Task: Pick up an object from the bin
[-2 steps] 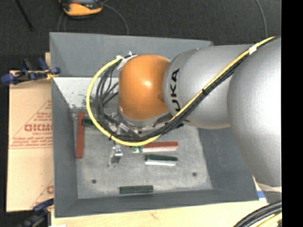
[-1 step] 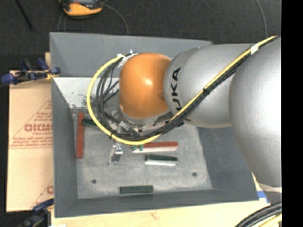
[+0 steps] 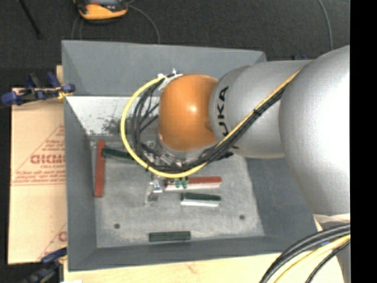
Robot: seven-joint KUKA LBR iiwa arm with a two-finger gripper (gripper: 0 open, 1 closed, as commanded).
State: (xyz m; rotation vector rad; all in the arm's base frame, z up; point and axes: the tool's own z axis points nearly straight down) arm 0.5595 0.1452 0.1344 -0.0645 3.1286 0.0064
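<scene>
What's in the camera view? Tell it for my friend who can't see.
A silver robot arm with an orange cover reaches into a grey metal bin, its gripper low beside a red-and-green stick. A green-and-white stick lies next to that, a long red bar by the picture's left wall, a dark green bar near the front.
</scene>
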